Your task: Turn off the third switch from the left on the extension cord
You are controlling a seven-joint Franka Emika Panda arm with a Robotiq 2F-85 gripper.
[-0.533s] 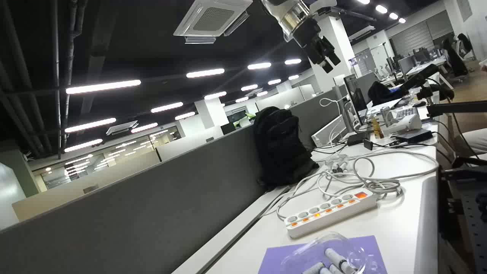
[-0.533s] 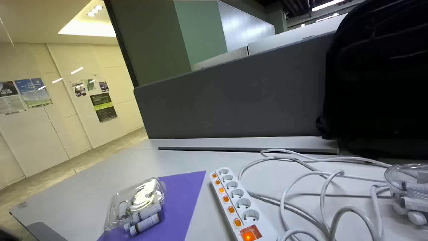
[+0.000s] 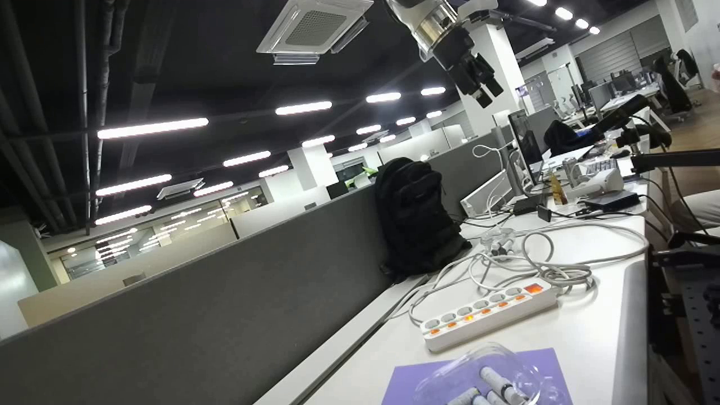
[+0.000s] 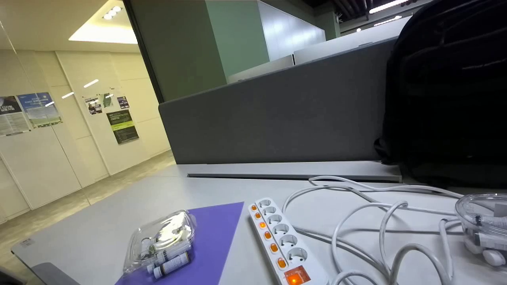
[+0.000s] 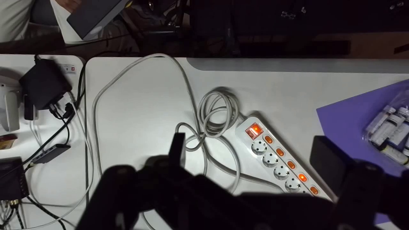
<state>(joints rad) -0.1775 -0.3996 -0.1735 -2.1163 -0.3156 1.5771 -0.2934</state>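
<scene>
The extension cord, a long white power strip, lies on the white desk in both exterior views (image 3: 495, 325) (image 4: 276, 238) and in the wrist view (image 5: 275, 152). It has a row of round sockets and small orange switches. The switch third from the end away from the cable glows (image 3: 469, 318) (image 4: 262, 225) (image 5: 302, 177); the others in the row look unlit. The square main switch (image 5: 254, 130) at the cable end also glows. My gripper (image 3: 488, 97) is high above the desk, apart from the strip. In the wrist view its fingers (image 5: 248, 142) are wide apart and empty; its body hides the strip's far end.
A purple sheet (image 4: 222, 221) with a clear plastic box of small bottles (image 4: 160, 241) lies beside the strip. Loops of white cable (image 5: 220, 111) lie at the strip's cable end. A black backpack (image 3: 416, 219) leans on the grey partition (image 3: 253, 304). Another clear container (image 4: 485, 221) stands among cables.
</scene>
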